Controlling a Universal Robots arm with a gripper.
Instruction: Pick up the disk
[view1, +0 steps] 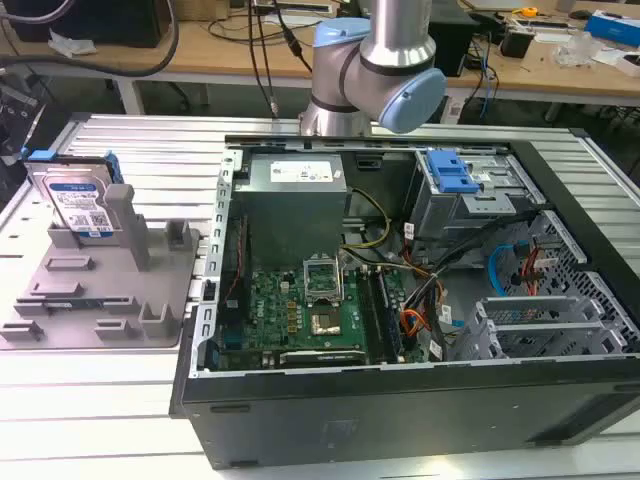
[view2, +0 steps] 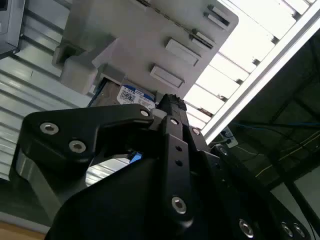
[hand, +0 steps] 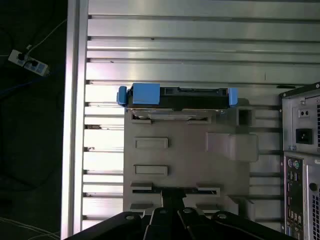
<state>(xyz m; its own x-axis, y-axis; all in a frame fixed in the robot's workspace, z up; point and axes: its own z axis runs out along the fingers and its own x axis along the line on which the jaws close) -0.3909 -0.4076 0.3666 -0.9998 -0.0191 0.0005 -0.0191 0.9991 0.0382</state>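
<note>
At the exterior view's left, disk set upright on edge in grey fixture plate on slatted table, end effector seen well apart from it, apparently empty, its opening not discernible.

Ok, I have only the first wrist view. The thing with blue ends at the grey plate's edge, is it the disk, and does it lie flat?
Observer: It is the disk. In the exterior view it stands upright on edge in the grey fixture plate.
Operator: Does something touch it?
Observer: No. The exterior view shows the arm behind the computer case, apart from the disk.
Operator: Which face shows?
Observer: Its blue-and-white label, in the exterior view.
</note>
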